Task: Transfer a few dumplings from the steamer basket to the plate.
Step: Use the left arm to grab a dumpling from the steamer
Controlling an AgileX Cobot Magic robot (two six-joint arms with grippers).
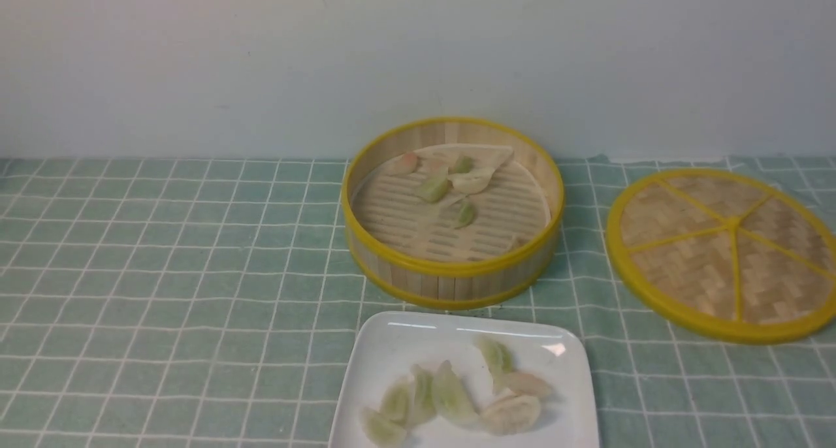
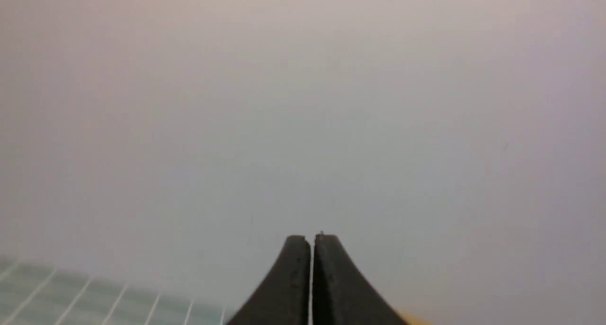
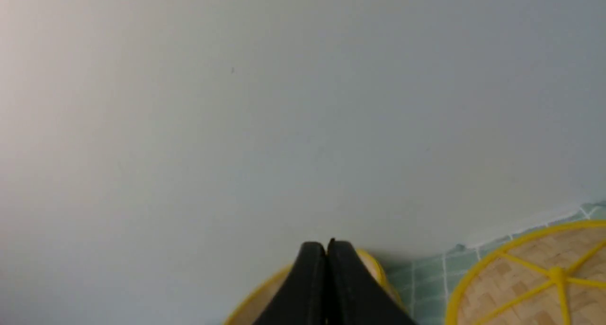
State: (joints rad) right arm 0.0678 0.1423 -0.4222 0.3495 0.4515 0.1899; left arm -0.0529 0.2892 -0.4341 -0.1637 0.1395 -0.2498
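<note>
Dumplings in basket: a few dumplings point(image 1: 433, 188) lie loose on the pale liner in the far half of the steamer basket point(image 1: 450, 268). They are below and ahead of the right gripper point(image 3: 326, 244), and nothing grips them.
Dumplings served: the plated dumplings point(image 1: 450, 396), about six, are bunched on the near half of the plate point(image 1: 392, 343). Neither wrist camera shows them.
Plate: it sits just beside the basket on the robot's side, probably so each carry is short.
Progress: "a few" looks met, so the job seems done or nearly done.
Woven lid point(image 1: 718, 252): it lies flat on the checked cloth point(image 1: 163, 272), out to the side of the right gripper, which leaves the basket open.
Right gripper: jaws pressed together and empty, raised, with the basket rim just past its tips.
Left gripper point(image 2: 311, 239): jaws closed on nothing, raised toward the wall point(image 2: 303, 102), with cloth below it.
Desk: covered by the cloth.
</note>
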